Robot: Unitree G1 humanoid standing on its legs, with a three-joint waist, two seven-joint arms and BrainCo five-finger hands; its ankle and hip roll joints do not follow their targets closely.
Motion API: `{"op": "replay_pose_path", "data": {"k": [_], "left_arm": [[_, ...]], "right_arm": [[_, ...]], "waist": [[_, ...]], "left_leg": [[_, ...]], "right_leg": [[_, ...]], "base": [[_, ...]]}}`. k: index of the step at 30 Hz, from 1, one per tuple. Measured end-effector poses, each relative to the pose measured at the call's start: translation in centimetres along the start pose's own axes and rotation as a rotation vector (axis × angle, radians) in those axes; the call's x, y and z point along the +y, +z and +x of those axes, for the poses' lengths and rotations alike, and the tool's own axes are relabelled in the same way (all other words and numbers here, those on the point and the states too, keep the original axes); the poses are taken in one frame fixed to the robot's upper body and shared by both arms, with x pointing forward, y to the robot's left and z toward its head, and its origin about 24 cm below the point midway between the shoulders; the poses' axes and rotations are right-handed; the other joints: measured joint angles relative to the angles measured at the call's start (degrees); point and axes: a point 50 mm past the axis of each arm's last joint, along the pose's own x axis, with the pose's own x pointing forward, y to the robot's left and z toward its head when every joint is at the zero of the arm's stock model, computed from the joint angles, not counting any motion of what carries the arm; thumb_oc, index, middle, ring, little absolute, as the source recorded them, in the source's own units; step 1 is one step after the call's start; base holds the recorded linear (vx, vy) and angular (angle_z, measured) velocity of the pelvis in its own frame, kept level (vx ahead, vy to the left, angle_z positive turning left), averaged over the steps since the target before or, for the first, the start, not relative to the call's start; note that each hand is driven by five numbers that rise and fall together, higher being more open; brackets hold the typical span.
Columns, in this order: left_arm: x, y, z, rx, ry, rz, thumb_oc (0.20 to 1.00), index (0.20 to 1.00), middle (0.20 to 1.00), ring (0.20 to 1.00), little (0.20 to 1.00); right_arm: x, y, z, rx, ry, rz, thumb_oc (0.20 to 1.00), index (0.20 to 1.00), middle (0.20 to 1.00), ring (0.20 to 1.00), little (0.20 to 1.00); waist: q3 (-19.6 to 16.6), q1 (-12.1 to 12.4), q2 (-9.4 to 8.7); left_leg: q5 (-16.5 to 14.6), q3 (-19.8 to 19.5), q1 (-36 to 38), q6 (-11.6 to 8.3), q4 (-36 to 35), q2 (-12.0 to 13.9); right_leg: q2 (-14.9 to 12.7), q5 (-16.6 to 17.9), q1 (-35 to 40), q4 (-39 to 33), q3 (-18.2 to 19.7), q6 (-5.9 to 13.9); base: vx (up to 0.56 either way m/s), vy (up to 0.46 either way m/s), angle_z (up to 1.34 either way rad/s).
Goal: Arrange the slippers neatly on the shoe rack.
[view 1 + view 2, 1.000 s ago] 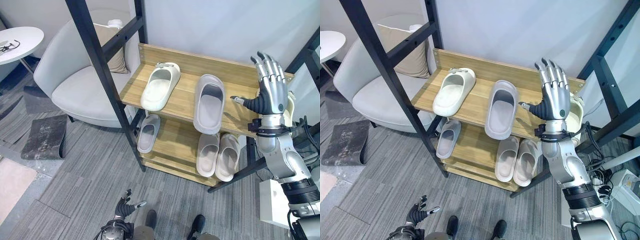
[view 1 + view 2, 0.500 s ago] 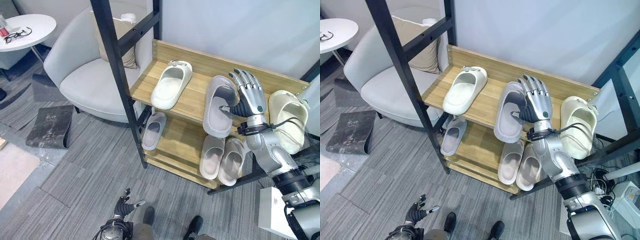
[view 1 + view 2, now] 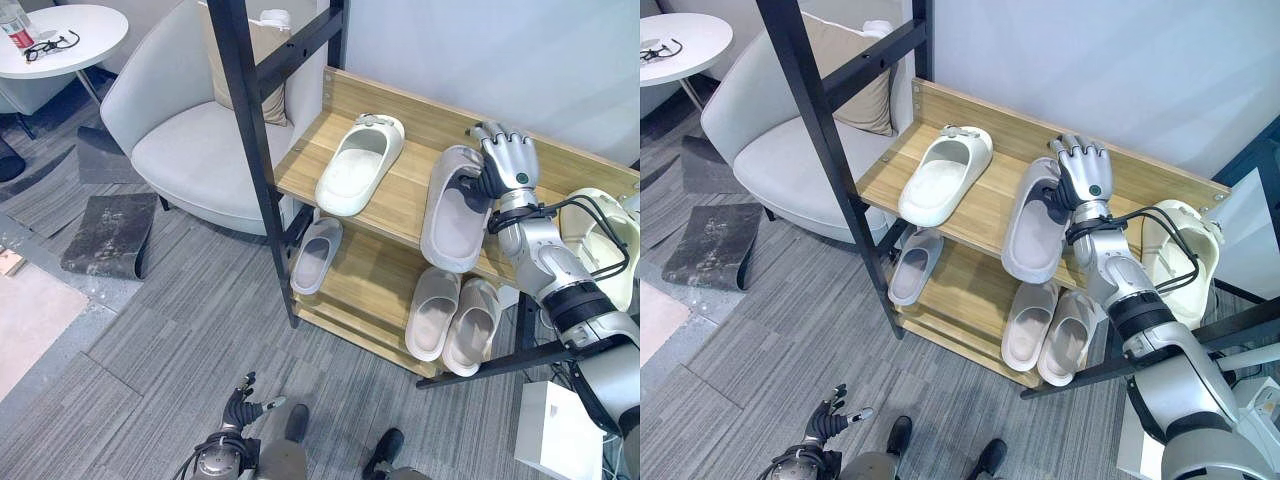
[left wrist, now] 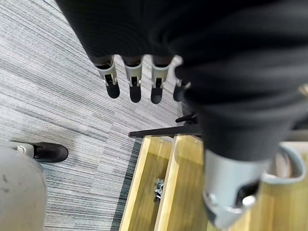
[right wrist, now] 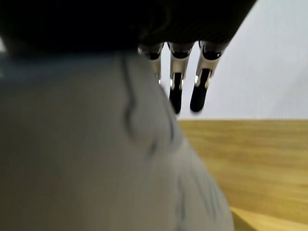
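- a wooden shoe rack (image 3: 400, 205) with a black metal frame stands on grey striped carpet (image 3: 150, 330) against a pale wall, its upper and lower shelves both carrying slippers.
- to the rack's left sit a light grey armchair (image 3: 190, 150) with a beige cushion, a round white side table (image 3: 75, 30) and a dark mat (image 3: 108, 235) on the floor.
- the right hand (image 3: 505, 160) is at the toe end of a grey slipper (image 3: 455, 215) on the upper shelf, thumb in the opening and fingers still open beyond the toe, closing to grip it.
- the grey slipper's long axis runs front to back on the shelf, toe toward the rack's back board and heel hanging over the front edge, the whole slipper leaning slightly to the right.
- a white slipper (image 3: 358, 165) lies left of it on the same shelf, apart from it, toe toward the back and angled to the right.
- a cream slipper (image 3: 610, 245) sits at the rack's right end, just beyond the right arm.
- on the lower shelf a single grey slipper (image 3: 316, 255) lies at the left and a pair of beige slippers (image 3: 455, 315) lies side by side at the right.
- the left hand (image 3: 240, 412) hangs low near the floor, fingers loosely spread and holding nothing.
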Motion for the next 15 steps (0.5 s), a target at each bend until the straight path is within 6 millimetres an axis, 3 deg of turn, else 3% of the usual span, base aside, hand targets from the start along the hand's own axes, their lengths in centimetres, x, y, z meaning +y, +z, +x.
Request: {"op": "replay_pose_path", "data": {"k": [11,15], "left_arm": [[0.0,0.0,0.0,0.001,0.002,-0.001,1.0,1.0,1.0,1.0,1.0],[0.0,-0.1,0.0,0.005,0.002,-0.004,1.0,1.0,1.0,1.0,1.0]], "right_arm": [[-0.2,0.1,0.3,0.003,0.002,0.025,0.2,0.2,0.2,0.2,0.2],[-2.0,0.6,0.6,0.007,-0.078,0.113,0.2,0.2,0.2,0.2,0.2]], "waist": [[0.4,-0.1,0.48],[0.9,-0.5,1.53]], "left_leg": [[0.1,0.0,0.1,-0.05,0.0,0.1],[0.2,0.3,0.4,-0.11,0.0,0.2]], "right_leg": [[0.1,0.0,0.1,0.0,0.0,-0.07],[0.2,0.6,0.3,0.0,0.2,-0.9]], "base": [[0.0,0.0,0.0],[0.0,0.0,0.0]]}}
